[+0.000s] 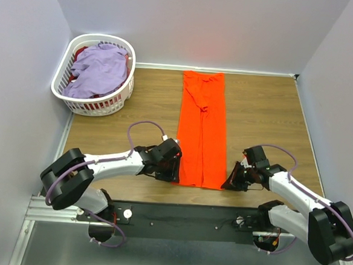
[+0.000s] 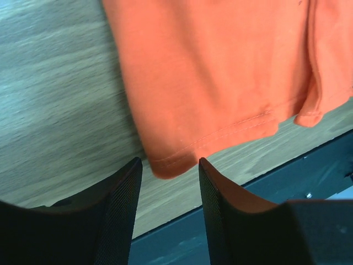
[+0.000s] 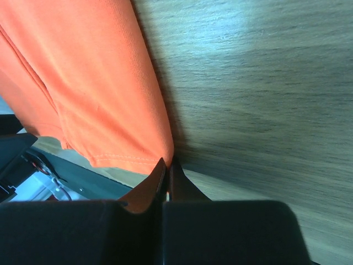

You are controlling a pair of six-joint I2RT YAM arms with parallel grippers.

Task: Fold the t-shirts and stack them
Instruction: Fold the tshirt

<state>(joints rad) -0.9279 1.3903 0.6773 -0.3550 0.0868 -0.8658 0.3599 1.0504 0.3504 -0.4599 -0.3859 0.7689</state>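
**Overhead and wrist views.** The orange t-shirt [image 1: 202, 131] lies flat on the table [image 1: 268, 115] as a long narrow strip. Its sides are folded in, its collar end is toward the far wall, and its hem is at the near edge between the two arms.

The left gripper [image 1: 174, 170] sits low at the near left corner of the hem. In the left wrist view its jaws [image 2: 168, 163] stand apart at a moderate gap. The rounded corner of the orange t-shirt [image 2: 220, 83] reaches into that gap and touches neither finger [image 2: 118, 204].

The right gripper [image 1: 228, 183] sits at the near right corner. In the right wrist view its jaws [image 3: 167, 164] are pressed together with no gap showing. The edge of the orange t-shirt [image 3: 94, 83] runs straight into their tips, so they appear to pinch that corner. How much cloth lies between them is hidden.

A lavender t-shirt [image 1: 99, 71] is heaped in the white basket [image 1: 54, 84] at the far left corner, well apart from both arms.

**Limits of view.**
- Each wrist view shows only its own hem corner, and the rest of the strip is cut off.
- The lavender t-shirt covers most of the basket's contents, and only a sliver of red cloth [image 1: 80, 53] shows beneath it.
- From overhead, each wrist housing hides its own fingertips.
- The folds at the collar end are creased and hard to make out.
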